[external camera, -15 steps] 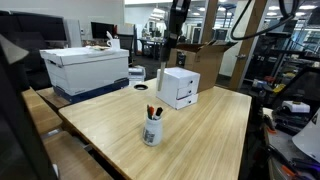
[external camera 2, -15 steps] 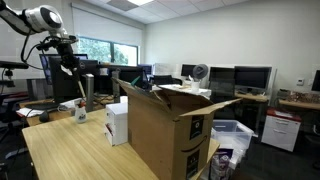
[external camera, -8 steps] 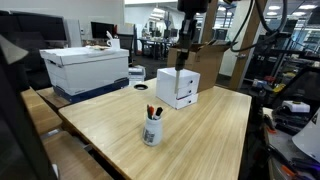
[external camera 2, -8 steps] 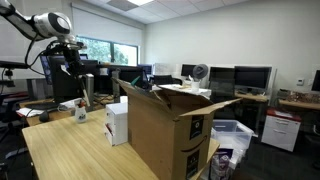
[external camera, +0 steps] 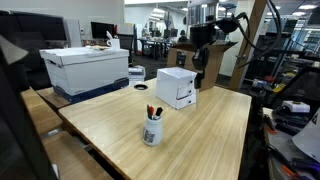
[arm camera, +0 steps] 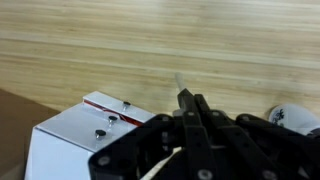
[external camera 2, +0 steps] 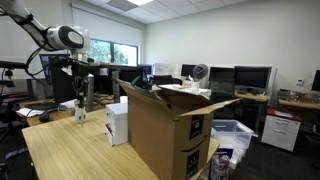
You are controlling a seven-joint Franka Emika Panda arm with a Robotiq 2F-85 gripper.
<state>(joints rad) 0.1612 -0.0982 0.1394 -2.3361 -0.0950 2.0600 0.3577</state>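
My gripper [arm camera: 190, 100] is shut, and a thin pale stick-like thing, perhaps a pen [arm camera: 178, 80], pokes out between the closed fingers. In an exterior view the gripper [external camera: 200, 52] hangs above the far side of the wooden table [external camera: 215, 135], just to the right of a small white drawer box [external camera: 178, 88]. It also shows in an exterior view [external camera 2: 82, 85] high over the table. A white cup of markers [external camera: 152, 130] stands nearer the front. In the wrist view the drawer box [arm camera: 75, 140] lies below left and the cup [arm camera: 292, 117] sits at the right edge.
A large white box on a blue base [external camera: 85, 70] stands at the table's left end. An open cardboard box [external camera 2: 165, 130] fills the near side in an exterior view. Desks, monitors and chairs surround the table.
The arm has swung to the right in the exterior view, from left of the white drawer box to its right edge. The gripper has stayed shut on the thin stick.
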